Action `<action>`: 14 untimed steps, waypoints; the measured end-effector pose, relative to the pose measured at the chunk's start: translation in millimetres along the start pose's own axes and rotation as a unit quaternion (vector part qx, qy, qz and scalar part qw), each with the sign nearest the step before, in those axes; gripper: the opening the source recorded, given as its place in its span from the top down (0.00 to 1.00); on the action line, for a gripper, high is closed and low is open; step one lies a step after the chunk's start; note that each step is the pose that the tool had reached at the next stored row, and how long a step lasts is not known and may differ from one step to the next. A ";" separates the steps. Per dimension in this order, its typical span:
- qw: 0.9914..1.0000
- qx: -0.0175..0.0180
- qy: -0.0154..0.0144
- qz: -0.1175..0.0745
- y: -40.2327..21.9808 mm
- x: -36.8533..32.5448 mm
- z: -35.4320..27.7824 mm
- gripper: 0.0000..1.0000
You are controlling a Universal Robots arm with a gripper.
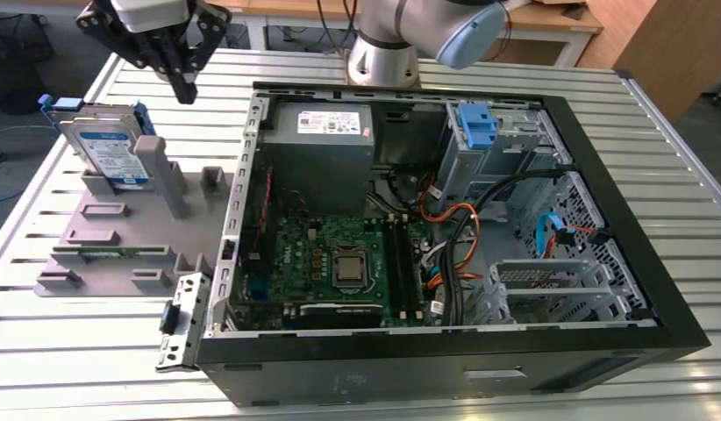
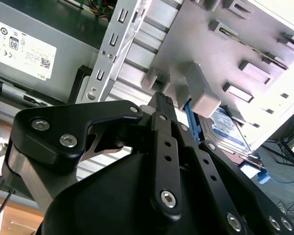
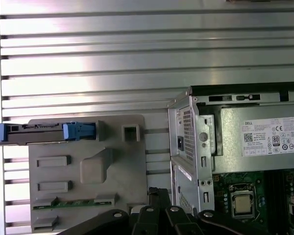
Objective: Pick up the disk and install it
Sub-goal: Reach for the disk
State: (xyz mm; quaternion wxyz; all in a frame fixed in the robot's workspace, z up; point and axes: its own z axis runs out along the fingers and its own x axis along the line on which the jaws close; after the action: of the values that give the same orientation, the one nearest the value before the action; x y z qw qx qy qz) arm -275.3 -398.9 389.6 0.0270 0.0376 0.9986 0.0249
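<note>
You get bright, even light in the exterior view, with shadow pooling inside the computer case [image 1: 431, 373]. In the first wrist view the surface [image 3: 137, 49] throws glare bands; in the second wrist view the grey holder [image 2: 264, 29] washes out white behind the dark gripper [image 2: 161, 100].

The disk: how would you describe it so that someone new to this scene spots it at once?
On the exterior view's left of the open computer case lies a grey slotted fixture. The disk stands on edge at its far end. It is a silver slab with a white-and-blue label and blue frame, unlike the grey power-supply box inside the case.
</note>
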 end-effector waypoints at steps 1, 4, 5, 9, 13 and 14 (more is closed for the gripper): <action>1.000 0.000 0.000 0.000 -0.2 2.1 0.0 0.89; 1.000 0.000 0.000 0.000 -0.6 7.9 0.0 0.89; 1.000 0.000 0.000 0.000 -0.7 9.3 0.0 0.89; 1.000 0.000 0.000 0.000 -1.1 14.5 -0.1 0.89; 1.000 0.000 0.000 0.000 -1.5 20.2 -0.1 0.89; 1.000 0.000 0.000 0.000 -1.6 21.6 -0.1 0.89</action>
State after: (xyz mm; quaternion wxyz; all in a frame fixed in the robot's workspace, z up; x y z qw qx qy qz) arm -296.9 -398.9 388.6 0.0270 0.0376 0.9986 0.0249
